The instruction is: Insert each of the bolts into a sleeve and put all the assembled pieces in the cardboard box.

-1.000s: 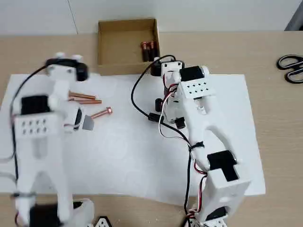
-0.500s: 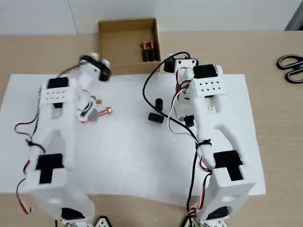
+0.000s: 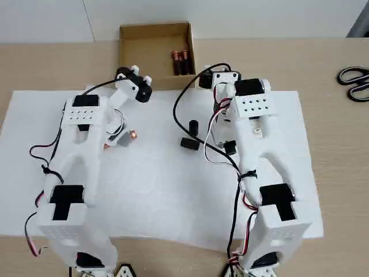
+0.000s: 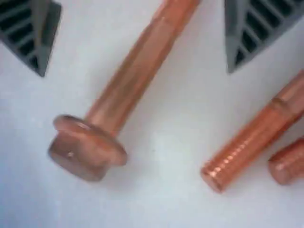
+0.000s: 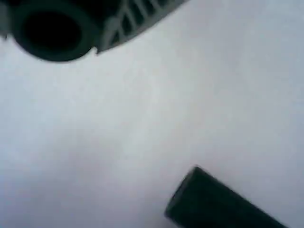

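Now | left claw (image 4: 135,57) wide open astride bolt (image 4: 118,95) — copper, flanged head, smooth shank | right claw (image 3: 229,144) clasps black sleeve (image 5: 50,29)

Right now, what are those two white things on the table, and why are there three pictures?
They are two robot arms, left and right. One picture looks down from above; the other two come from small cameras on each arm's wrist, so they look very close. The left hand is open over a copper bolt on the white sheet, with more bolts beside it. The right hand seems to hold a black sleeve; two more sleeves lie nearby. The cardboard box at the back has finished pieces in it.
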Robot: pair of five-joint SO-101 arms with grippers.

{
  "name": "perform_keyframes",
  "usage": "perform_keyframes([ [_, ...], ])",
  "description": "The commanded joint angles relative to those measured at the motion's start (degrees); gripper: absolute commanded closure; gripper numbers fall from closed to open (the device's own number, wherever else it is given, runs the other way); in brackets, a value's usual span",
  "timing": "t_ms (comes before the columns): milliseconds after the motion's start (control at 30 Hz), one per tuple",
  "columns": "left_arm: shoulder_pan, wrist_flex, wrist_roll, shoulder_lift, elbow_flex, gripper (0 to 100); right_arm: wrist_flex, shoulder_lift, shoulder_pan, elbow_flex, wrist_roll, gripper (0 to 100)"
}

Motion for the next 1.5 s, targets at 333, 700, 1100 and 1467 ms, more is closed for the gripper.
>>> perform_keyframes([
  [333,1.8,-1.8,-0.4,3.9,-2.3,77,0.0,-3.6,0.3,-2.5,0.2,99.2],
  [700,3.2,-1.6,0.0,4.0,-2.2,94,-0.5,-3.6,0.4,0.4,0.1,99.2],
  [1100,3.8,0.3,3.5,3.4,-2.3,97,-0.5,-3.7,0.5,0.5,0.1,99.2],
  [1467,9.5,22.7,11.4,3.3,-21.5,99,-0.4,-4.1,0.5,0.5,0.1,99.2],
])
